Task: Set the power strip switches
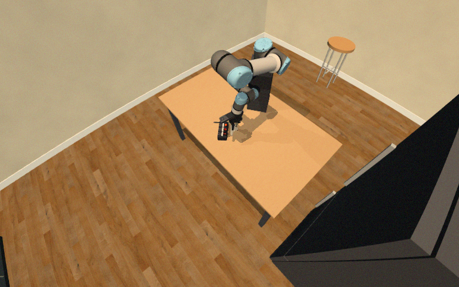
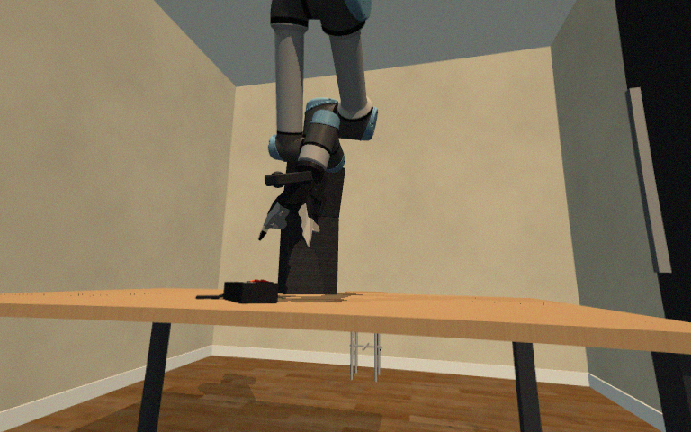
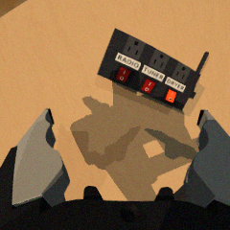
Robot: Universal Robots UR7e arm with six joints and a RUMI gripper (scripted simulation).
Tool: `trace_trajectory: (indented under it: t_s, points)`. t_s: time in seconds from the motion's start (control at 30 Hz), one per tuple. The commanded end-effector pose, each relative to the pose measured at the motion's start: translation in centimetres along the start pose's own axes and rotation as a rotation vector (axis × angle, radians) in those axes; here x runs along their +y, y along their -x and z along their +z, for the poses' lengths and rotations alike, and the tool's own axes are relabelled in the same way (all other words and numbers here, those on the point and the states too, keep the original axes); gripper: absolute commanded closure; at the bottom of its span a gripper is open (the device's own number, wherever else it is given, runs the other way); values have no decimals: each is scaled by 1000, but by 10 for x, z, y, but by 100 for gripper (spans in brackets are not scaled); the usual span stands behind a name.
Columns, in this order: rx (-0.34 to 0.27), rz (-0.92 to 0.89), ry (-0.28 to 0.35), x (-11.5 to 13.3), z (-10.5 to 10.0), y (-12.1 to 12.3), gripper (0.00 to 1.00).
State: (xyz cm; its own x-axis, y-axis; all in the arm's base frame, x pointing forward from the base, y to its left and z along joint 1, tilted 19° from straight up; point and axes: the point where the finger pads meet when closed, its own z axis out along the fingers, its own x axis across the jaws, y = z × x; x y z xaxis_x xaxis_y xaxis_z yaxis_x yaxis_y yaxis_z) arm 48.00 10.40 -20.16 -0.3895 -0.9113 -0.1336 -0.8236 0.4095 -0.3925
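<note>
A black power strip (image 3: 152, 69) lies face up on the wooden table, with three red rocker switches labelled RADIO (image 3: 122, 75), TUNER (image 3: 149, 86) and DRYER (image 3: 171, 96). The DRYER switch glows brighter than the other two. The strip also shows in the top view (image 1: 223, 131) and the exterior view (image 2: 251, 291). My gripper (image 3: 125, 109) is open and empty. It hangs above the table, well clear of the strip, which lies ahead and slightly right of the fingers in the wrist view. In the exterior view the gripper (image 2: 286, 224) is high above the strip.
The robot's dark base pedestal (image 1: 260, 91) stands on the table behind the strip. A short cable stub (image 3: 201, 62) sticks out of the strip's DRYER end. A stool (image 1: 336, 57) stands by the far wall and a dark cabinet (image 1: 382, 209) at the right.
</note>
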Motion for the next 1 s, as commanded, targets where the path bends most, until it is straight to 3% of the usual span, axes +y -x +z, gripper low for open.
trace_trajectory:
  t_s: [0.0, 0.3, 0.97]
  points:
    - [-33, 44, -31, 1, 8, -23, 0]
    - [-55, 96, -51, 3, 20, -50, 0]
    - [-68, 124, -67, 4, 24, -65, 0]
